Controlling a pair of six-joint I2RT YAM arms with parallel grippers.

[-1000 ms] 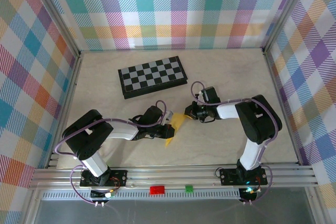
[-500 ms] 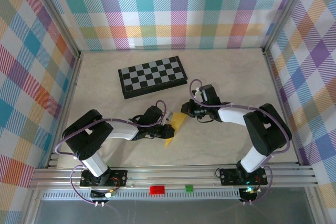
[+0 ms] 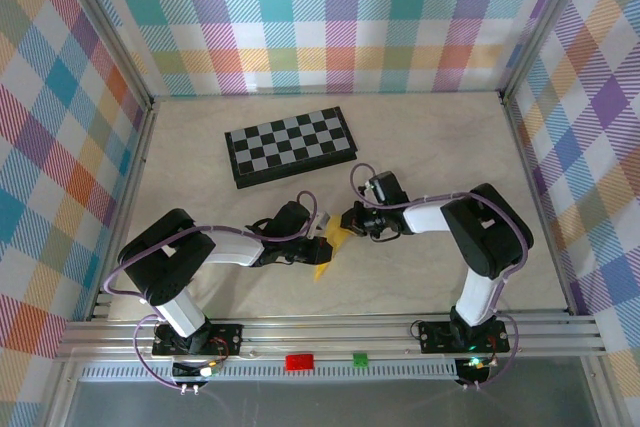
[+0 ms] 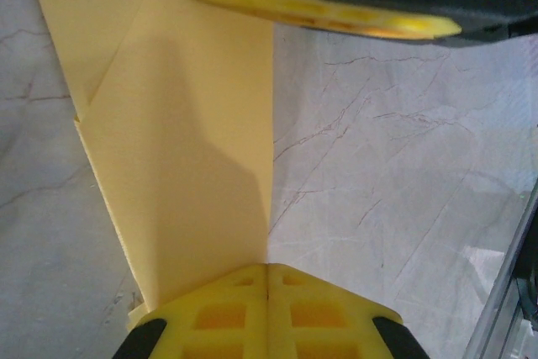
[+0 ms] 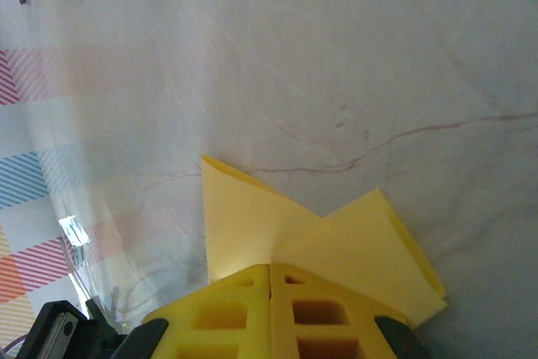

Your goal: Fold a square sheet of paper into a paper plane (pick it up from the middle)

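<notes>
Two arms of mine stretch low over the table [image 3: 430,137], meeting near the chessboard [image 3: 290,145]. My left gripper [image 3: 316,244] and right gripper [image 3: 350,220] each pinch fully closed on the yellow paper [image 3: 334,238] between them, which is folded into overlapping pointed flaps.

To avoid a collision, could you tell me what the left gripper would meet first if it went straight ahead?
Probably the right gripper, just beyond the paper that the left gripper holds; depth is unclear.
</notes>
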